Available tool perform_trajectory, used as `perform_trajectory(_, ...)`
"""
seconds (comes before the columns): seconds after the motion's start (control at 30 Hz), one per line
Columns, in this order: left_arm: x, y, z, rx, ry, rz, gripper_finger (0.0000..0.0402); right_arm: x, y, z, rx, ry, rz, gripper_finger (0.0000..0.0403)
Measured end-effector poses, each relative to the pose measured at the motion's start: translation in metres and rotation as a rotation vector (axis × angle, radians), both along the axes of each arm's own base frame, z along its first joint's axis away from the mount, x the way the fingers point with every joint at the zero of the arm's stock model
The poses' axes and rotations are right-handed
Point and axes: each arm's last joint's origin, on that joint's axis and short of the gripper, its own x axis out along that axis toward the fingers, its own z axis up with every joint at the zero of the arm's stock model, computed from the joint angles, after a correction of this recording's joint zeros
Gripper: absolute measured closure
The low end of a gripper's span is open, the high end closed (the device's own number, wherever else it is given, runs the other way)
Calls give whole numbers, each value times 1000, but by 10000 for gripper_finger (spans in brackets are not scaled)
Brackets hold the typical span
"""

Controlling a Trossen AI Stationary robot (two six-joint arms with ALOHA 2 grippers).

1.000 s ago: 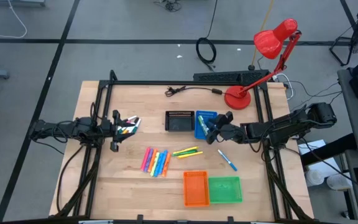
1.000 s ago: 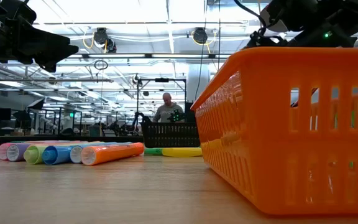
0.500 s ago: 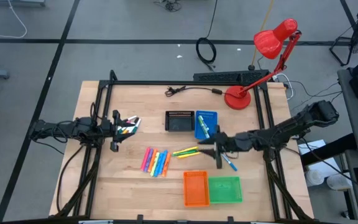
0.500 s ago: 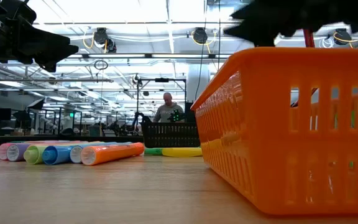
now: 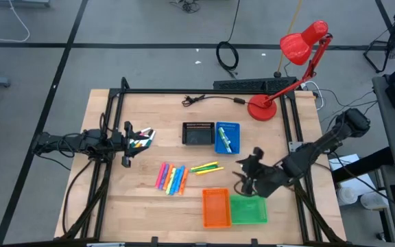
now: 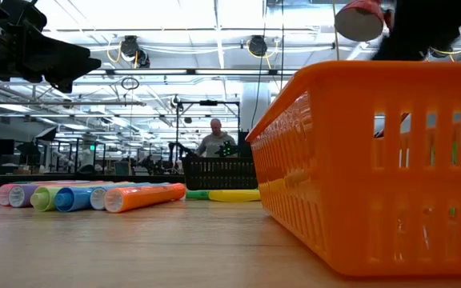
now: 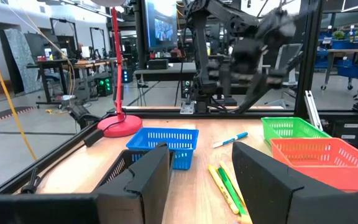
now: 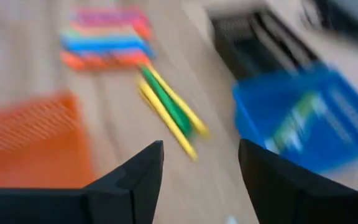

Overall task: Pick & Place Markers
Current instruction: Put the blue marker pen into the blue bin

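Several bright markers [image 5: 171, 178] lie side by side on the table's middle, also seen low [image 6: 94, 196]. Two yellow markers and a green one [image 5: 206, 167] lie right of them. One green marker [image 5: 225, 140] lies in the blue tray [image 5: 233, 129]. A blue-and-white marker [image 7: 230, 139] lies flat on the wood. My right gripper [image 5: 244, 175] hovers open between the blue tray and the green tray [image 5: 247, 209], with nothing between its fingers [image 8: 201, 180]. My left gripper [image 5: 139, 137] waits open at the table's left [image 7: 197, 186].
A black tray [image 5: 197, 134] stands left of the blue tray. An orange tray [image 5: 215, 207] sits beside the green one near the front edge. A red desk lamp [image 5: 262, 106] and a cable [image 5: 204, 100] are at the back. A person [image 6: 214, 140] sits far behind the table.
My right gripper has swung from over the blue tray toward the table's near edge and a little to the right, rising and turning as it went. The green marker in the blue tray has come into view behind it.
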Motion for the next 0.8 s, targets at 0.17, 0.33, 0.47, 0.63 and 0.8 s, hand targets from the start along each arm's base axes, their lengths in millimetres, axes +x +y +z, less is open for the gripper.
perform_trajectory(0.17,0,0,0,0,0,0,220,-12,-11,-27,80,223,-124,222)
perform_trajectory(0.33,0,0,0,0,-1,0,220,-18,-14,-49,110,269,-114,226)
perform_trajectory(0.47,0,0,0,0,-1,0,220,-23,-16,-62,130,287,-110,227)
perform_trajectory(0.63,0,0,0,0,-1,0,220,-30,-20,-77,177,319,-90,227)
perform_trajectory(0.8,0,0,0,0,-1,0,220,-37,-23,-91,210,353,-67,227)
